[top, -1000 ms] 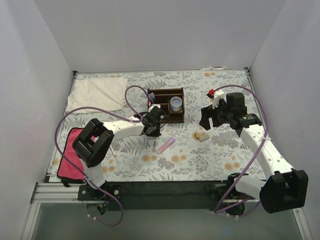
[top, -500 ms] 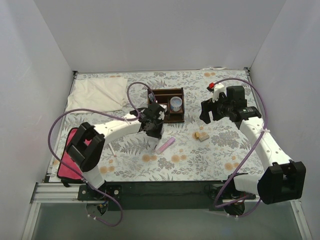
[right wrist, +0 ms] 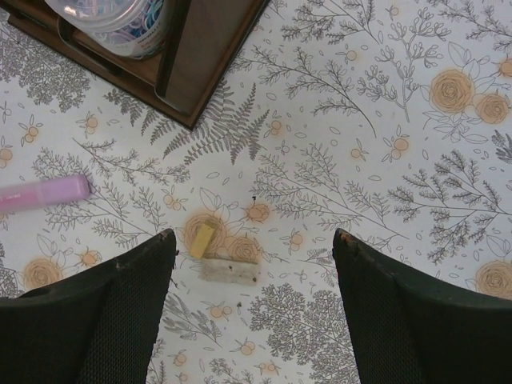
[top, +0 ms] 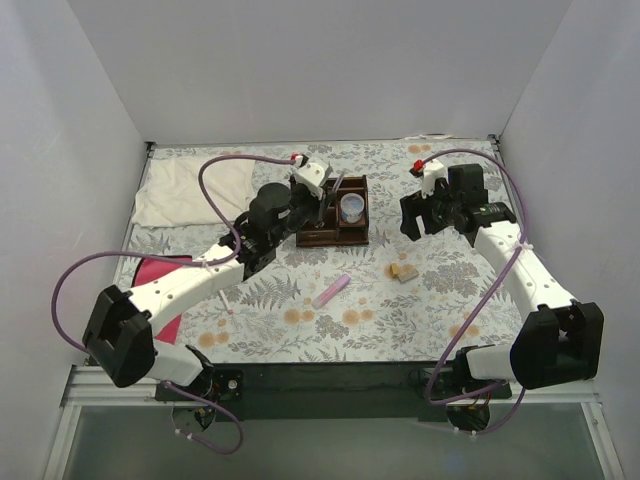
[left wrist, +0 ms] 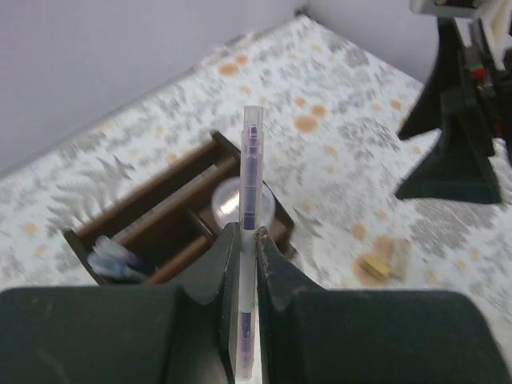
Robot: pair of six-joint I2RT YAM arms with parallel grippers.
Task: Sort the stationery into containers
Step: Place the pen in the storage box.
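The left gripper (left wrist: 246, 240) clamps a purple pen (left wrist: 250, 180) by the organiser (top: 335, 239); next, I think, lower it into a free compartment.

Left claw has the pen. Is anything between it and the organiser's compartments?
Nothing visible. The pen in the left claw points at the organiser with only open air between. The round cup fills one compartment and blue pens another; the long slots look free.

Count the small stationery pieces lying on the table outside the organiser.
4: a pink bar near the organiser, a thin pen or pencil by the red pouch, and a yellow block beside a pale block to its right. Others may be hidden.
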